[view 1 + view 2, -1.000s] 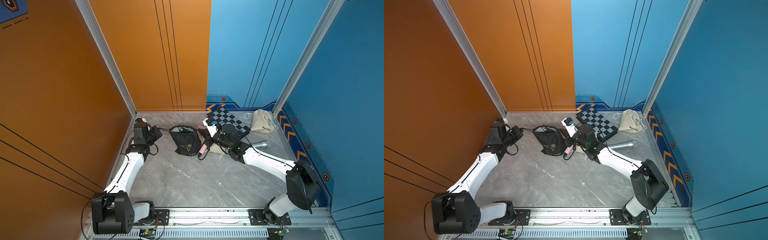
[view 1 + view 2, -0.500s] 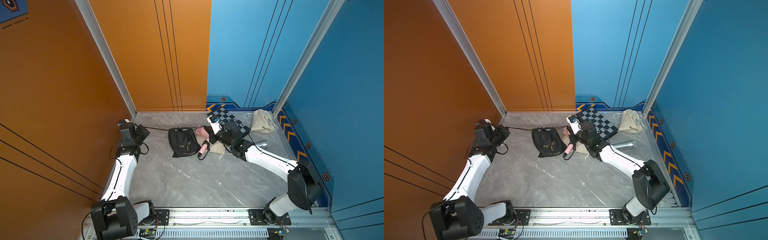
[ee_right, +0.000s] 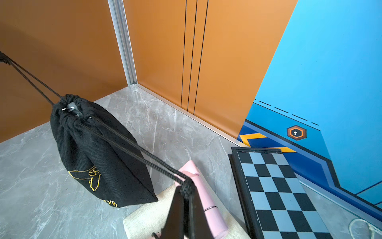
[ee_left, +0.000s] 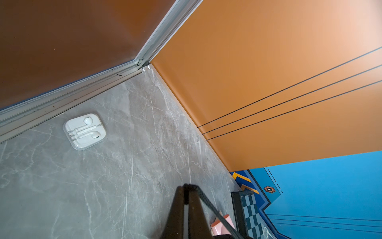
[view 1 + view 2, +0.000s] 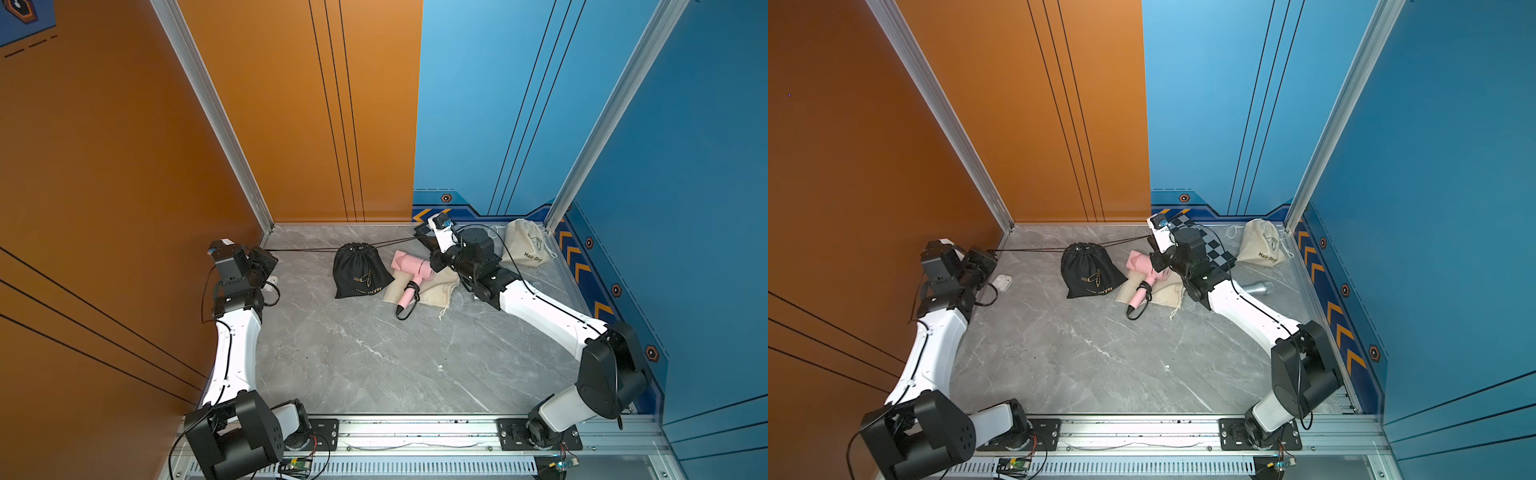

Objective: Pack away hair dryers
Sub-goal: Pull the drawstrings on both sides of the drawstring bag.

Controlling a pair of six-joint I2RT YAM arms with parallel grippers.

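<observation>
- Left fingers are pressed together, clamped on the black drawstring. We see that cord run taut from them straight to the mouth of the black bag.
- Right fingers are shut as well, pinching the drawstring's other loop on the opposite side of the black bag, so the cord is stretched both ways.
- The black bag hangs from the taut cord between the two arms. Its mouth is gathered tight and its gold print faces the front. We cannot see what is inside.
- The pink hair dryer sits just beside the black bag on the right-arm side, and neither pair of fingers touches it. It rests on a flat beige bag, with its black cord looped at the handle end.
- The chessboard lies beyond the pink hair dryer, further from the black bag, against the back wall.
- A plump cream bag printed "Hair Dryer" sits well apart from the black bag, in the far corner on the right-arm side.
- In a top view, a silver microphone lies past the right arm, well apart from the black bag.
- An earphone case lies on the black bag's left-arm side, near the wall.
</observation>
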